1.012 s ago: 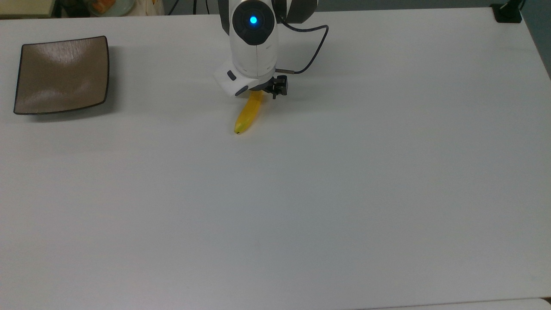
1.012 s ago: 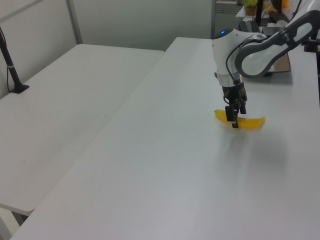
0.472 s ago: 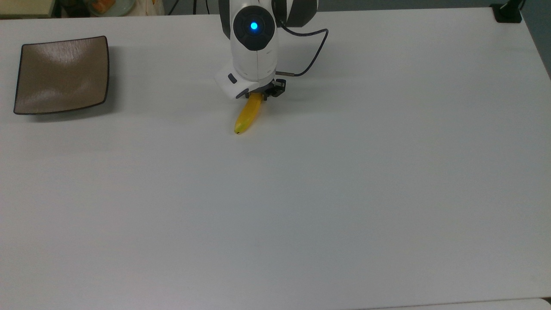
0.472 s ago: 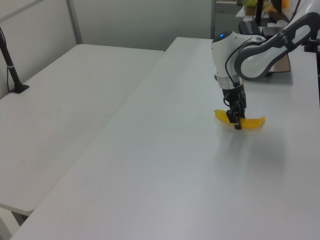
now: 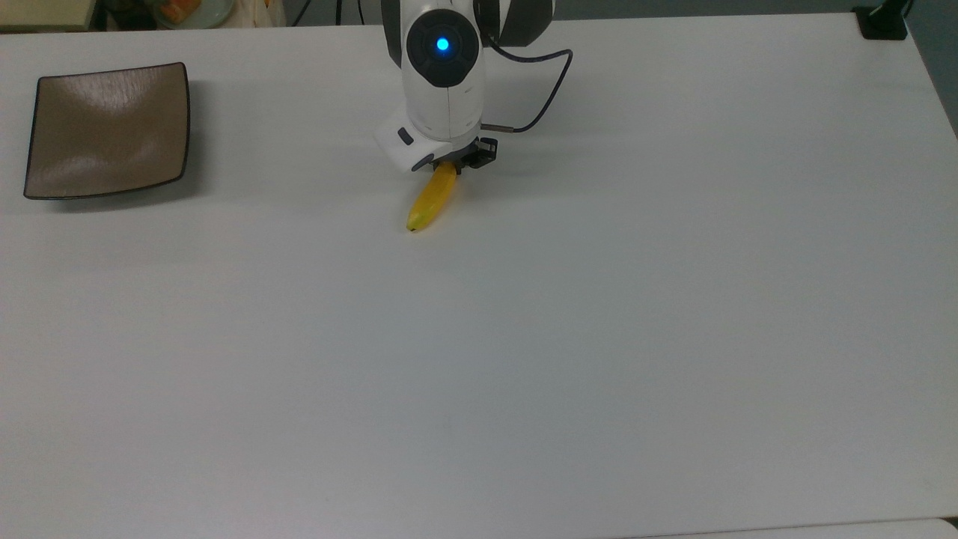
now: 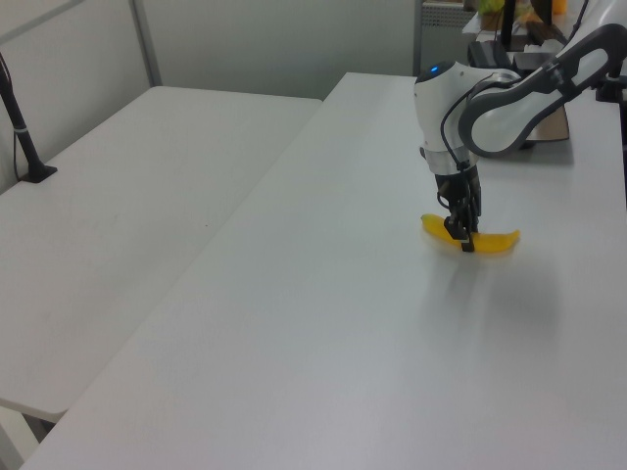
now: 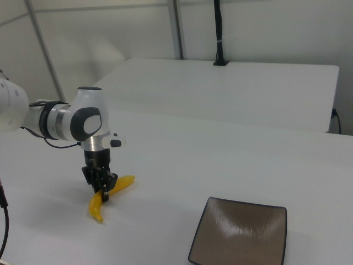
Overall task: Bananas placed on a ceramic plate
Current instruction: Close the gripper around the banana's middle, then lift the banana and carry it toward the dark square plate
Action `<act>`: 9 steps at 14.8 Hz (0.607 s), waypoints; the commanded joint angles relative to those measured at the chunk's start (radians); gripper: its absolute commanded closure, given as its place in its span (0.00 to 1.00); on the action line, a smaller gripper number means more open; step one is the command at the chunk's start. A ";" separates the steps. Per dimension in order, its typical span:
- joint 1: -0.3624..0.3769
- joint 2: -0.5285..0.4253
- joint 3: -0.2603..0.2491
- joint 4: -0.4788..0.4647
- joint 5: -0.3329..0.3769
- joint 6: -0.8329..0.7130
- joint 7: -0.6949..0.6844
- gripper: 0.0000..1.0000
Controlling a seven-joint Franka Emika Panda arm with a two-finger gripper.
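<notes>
One banana (image 5: pixel 432 199), one plate, and the grasping step looks to be in hand. Going left to right across the top view, the ceramic plate (image 5: pixel 106 130) comes first: square, glossy brown-grey with a brushed sheen, a thin dark rim and corners that turn up, and it sits bare near the table's far-left corner. Next, near the middle and toward the far edge, is the gripper (image 5: pixel 450 162), set down over the banana's far end, its dark fingers drawn in narrow against the fruit's sides; in the right view they pinch it near mid-length. The banana itself is slender, curved and smooth, bright yellow with a darker tip, and it lies on the matte white table (image 5: pixel 599 337) with that tip toward seven o'clock from the gripper. From the banana the plate is at about ten o'clock, well apart. To my reading the fruit is gripped but not visibly lifted, so the next move calls for a straight lift, then a carry over the upturned rim before lowering.
</notes>
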 commanded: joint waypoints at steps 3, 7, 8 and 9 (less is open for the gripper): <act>-0.004 -0.051 0.000 0.009 0.015 0.010 0.007 0.80; -0.019 -0.100 -0.002 0.047 0.016 -0.049 -0.025 0.77; -0.027 -0.109 -0.002 0.072 0.016 -0.092 -0.049 0.77; -0.036 -0.118 -0.008 0.099 0.016 -0.156 -0.103 0.77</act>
